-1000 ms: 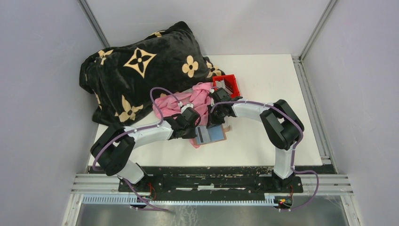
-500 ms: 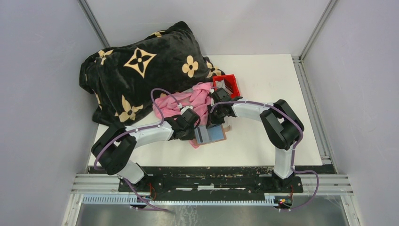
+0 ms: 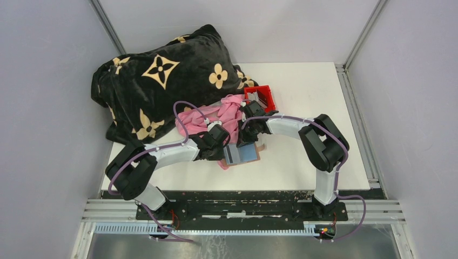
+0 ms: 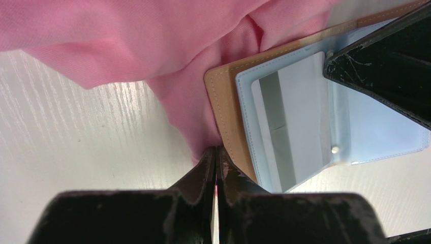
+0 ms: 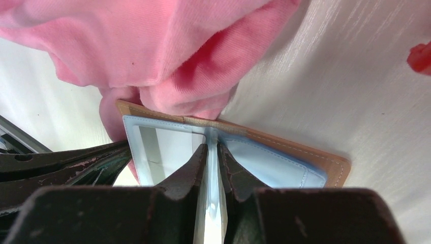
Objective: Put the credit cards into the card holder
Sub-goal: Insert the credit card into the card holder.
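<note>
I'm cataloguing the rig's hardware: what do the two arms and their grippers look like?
The left arm and right arm have white link shells, bulky black joints and a thin purple cable looping alongside. The left gripper and right gripper are black, with tapering fingers, scuffed and scratched.

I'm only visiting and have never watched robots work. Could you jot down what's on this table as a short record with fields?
card holder: brown, lying open, pale blue sleeves inside
card: grey-striped, inside a sleeve
pink cloth: against the holder
left gripper: shut, at the holder's edge
right gripper: over the open holder, a pale blue leaf between its fingers; grip unclear
red bin: beyond the cloth
blanket: black, patterned, far left
</note>
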